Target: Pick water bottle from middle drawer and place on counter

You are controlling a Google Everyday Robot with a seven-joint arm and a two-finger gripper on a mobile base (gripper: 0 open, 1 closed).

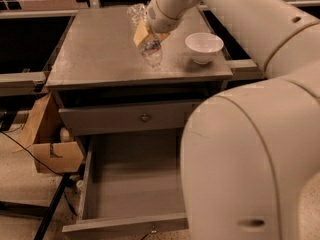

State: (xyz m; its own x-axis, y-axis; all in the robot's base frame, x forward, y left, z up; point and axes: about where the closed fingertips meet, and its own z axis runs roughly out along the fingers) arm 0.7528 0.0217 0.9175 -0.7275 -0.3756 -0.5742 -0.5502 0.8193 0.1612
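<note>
Hanging over the counter (95,54), the gripper (143,32) is opening around the tilted water bottle (151,52), left of a white bowl (204,47); the middle drawer (135,184) stands open below.

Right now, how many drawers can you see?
2. One shut drawer with a round knob, just under the counter; the middle drawer pulled open below it, partly hidden by the arm. The gripper is opening around the water bottle over the counter.
</note>
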